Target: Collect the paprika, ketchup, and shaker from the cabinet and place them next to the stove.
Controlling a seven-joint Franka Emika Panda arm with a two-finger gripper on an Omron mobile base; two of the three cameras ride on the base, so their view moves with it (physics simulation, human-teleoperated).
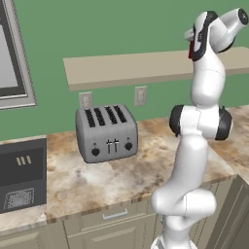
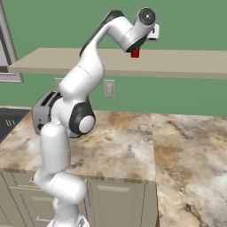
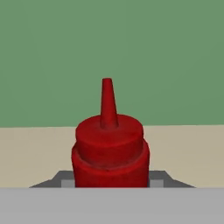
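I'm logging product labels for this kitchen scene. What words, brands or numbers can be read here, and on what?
None are readable.
ketchup: plain red, no label.
toaster: knobs and levers, no markings legible.
stove front panel: small pale marks, too blurred to read.

Even, soft light (slightly blurry)

ketchup (image 3: pixel 109 148) base hidden by hand view's edge, toaster oven (image 1: pixel 22 175) cropped left
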